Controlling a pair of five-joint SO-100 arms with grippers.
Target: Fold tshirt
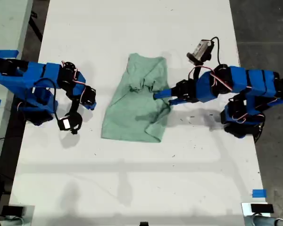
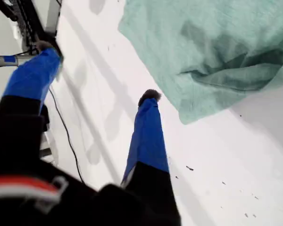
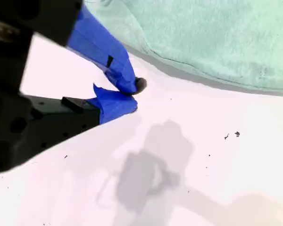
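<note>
The tshirt [image 1: 137, 110] lies crumpled at mid-surface [image 1: 132, 179]; the first tool [image 2: 98, 71] is spread wide beside its rumpled edge on the exterior view's right, nothing gripped; the second tool [image 3: 134, 94] is closed and empty, just off the opposite edge.

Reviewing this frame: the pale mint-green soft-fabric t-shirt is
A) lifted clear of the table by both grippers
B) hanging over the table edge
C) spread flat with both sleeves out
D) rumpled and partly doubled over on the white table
D: the tshirt lies bunched and creased on the white table, and my second gripper is shut beside it on nothing.
</note>
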